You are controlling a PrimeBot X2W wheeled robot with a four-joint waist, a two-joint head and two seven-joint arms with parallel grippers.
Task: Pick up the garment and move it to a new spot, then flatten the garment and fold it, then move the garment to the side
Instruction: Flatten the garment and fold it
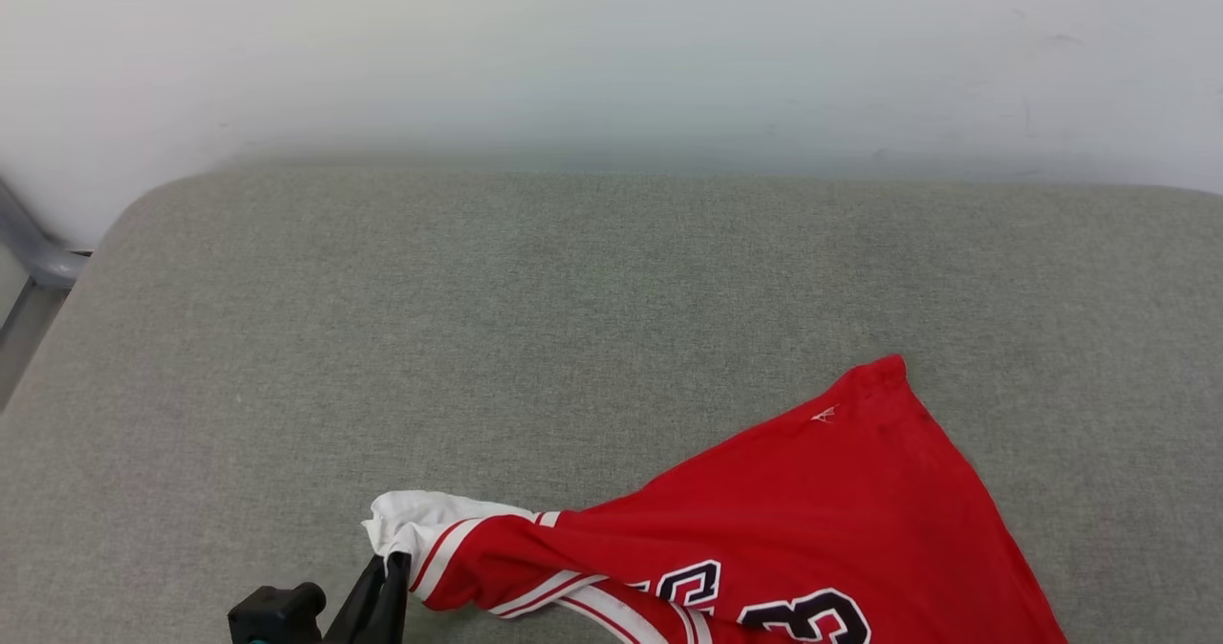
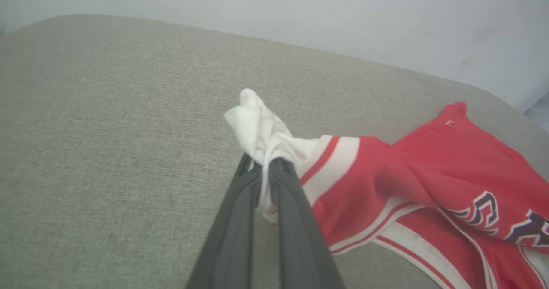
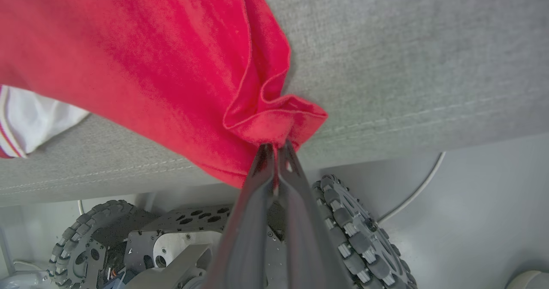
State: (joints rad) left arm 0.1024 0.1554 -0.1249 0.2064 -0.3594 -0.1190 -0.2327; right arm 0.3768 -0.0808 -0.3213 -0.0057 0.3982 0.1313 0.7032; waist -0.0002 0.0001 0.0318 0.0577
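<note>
Red garment on grey worktop, numerals cut off (bottom edge), left gripper clenched on its white corner, right gripper pinching red hem

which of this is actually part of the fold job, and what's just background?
Job:
garment
left gripper, shut on its white end
right gripper, shut on a red corner

Background:
grey cushion under the garment
wall
metal rail at the left
robot's own wheels
cable on the floor
</note>
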